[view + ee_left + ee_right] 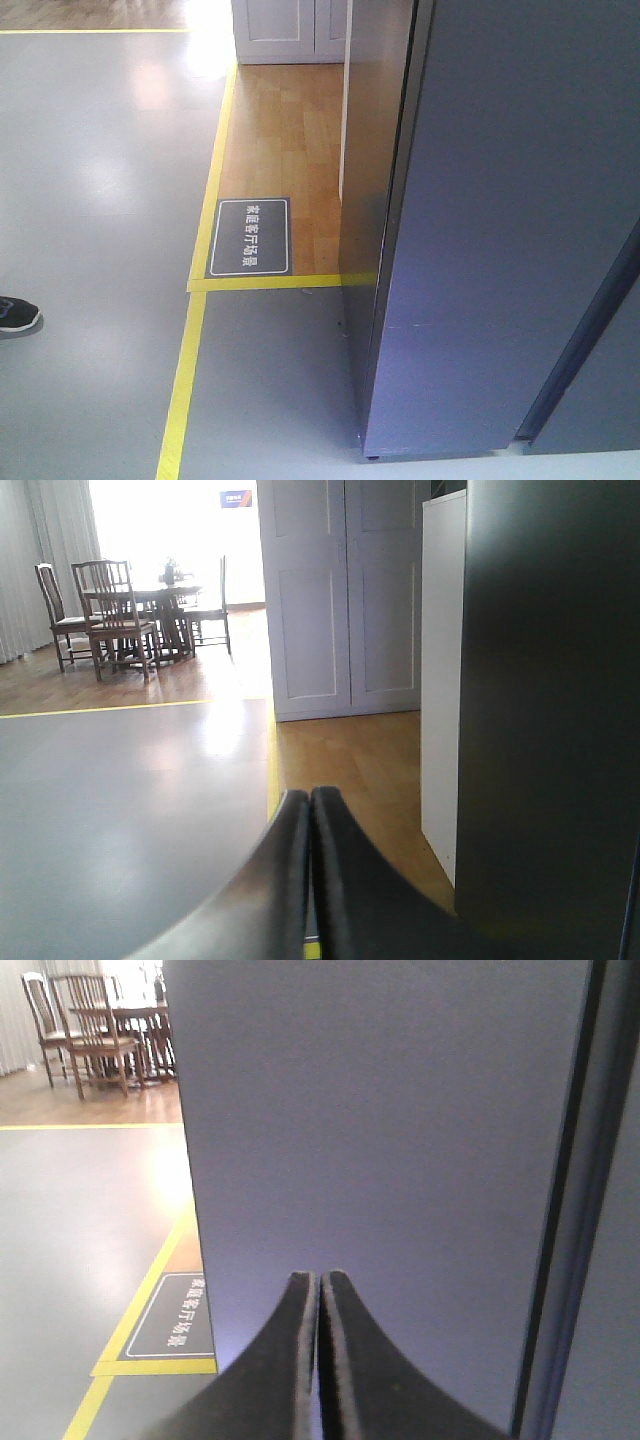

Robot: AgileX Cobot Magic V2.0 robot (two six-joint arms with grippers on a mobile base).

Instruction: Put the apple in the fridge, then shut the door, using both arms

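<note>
We face the grey fridge (500,250) with both sets of fingers, left (308,810) and right (320,1290), clenched and empty, no apple in view, so we should press flat against the door (380,1140) to seat it.

The fridge (500,250) stands tall and dark grey on the grey floor, its foot just beside the yellow floor tape (180,400), which meets its left side well behind the near corner. The door (470,200) is a flat, matte grey panel, upright and shut flush against the cabinet, with only a thin dark seam down its right edge. From the left wrist view its side reads almost black. The apple is not visible in any view.
</note>
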